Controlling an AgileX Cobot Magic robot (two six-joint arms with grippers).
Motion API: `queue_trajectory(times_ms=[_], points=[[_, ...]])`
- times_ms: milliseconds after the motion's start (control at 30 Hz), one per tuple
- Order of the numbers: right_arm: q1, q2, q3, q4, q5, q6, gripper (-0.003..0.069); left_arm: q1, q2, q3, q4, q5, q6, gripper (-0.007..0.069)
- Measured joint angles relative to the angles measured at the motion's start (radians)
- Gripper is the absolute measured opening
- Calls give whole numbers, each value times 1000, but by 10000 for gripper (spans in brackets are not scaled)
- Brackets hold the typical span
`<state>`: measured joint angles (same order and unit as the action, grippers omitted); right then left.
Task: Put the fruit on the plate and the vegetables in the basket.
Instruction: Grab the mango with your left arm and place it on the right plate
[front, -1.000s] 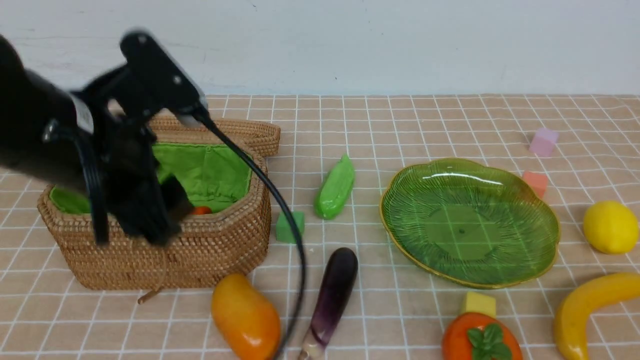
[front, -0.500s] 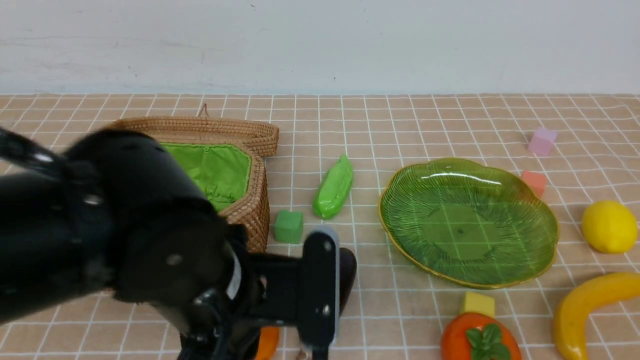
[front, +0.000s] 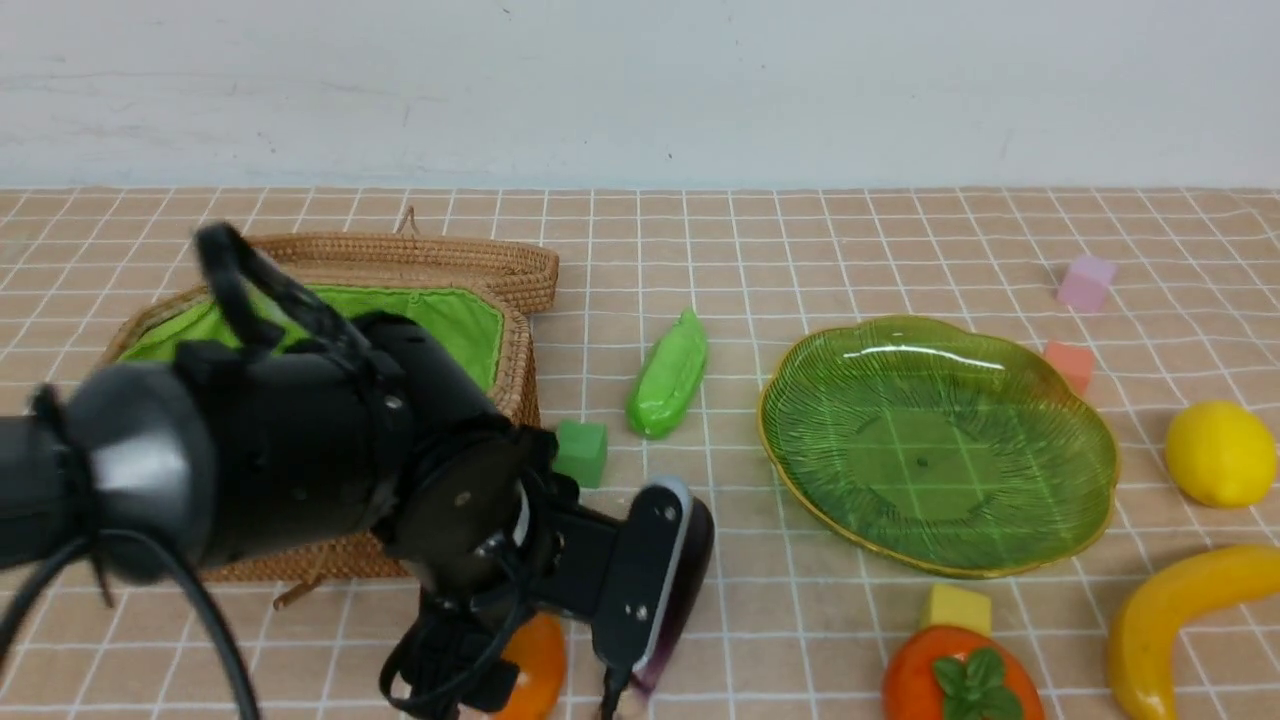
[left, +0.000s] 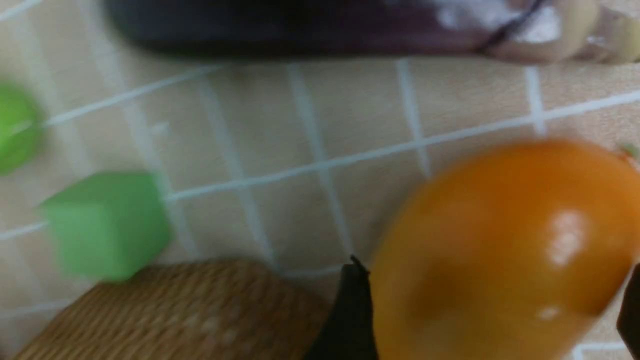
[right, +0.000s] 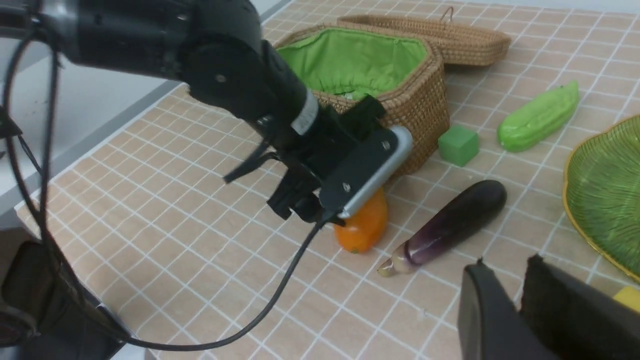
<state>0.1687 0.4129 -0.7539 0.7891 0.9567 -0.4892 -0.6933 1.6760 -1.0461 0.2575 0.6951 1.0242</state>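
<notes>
left hand (left: 492, 320): fingers spread, straddling mango (left: 500, 250), not clamped | mango: on surface between basket (right: 420, 100) and eggplant (right: 450, 222), long axis at an angle to eggplant | right hand (right: 520, 300): nearly pressed together, empty, farther off

A table covered in tan checked cloth (front: 760, 250) carries a wicker basket (front: 505, 345) at nine o'clock, a green plate (front: 800, 470) at three, pea pod (front: 668, 375) and green cube (front: 580, 452) near centre, eggplant (front: 695, 560) and mango (front: 535, 665) at six, lemon (front: 1220, 453), banana (front: 1170, 610) and persimmon (front: 960, 680) toward four.
</notes>
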Motion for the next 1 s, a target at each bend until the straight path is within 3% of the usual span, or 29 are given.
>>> queue_trajectory(times_ms=[333, 433, 533, 733, 1000], points=[[0, 0, 0, -2, 25, 0, 143, 0, 132, -3, 16, 18, -1, 524], [0, 0, -1, -3, 24, 0, 144, 0, 132, -4, 24, 23, -79, 521], [0, 0, -27, -38, 25, 7, 144, -1, 113, -8, 14, 32, -230, 521], [0, 0, -129, -244, 12, 113, 144, -75, -23, -185, -146, 56, -478, 521], [0, 0, -141, -383, -24, 226, 151, -116, 150, -613, -392, -63, -558, 521]])
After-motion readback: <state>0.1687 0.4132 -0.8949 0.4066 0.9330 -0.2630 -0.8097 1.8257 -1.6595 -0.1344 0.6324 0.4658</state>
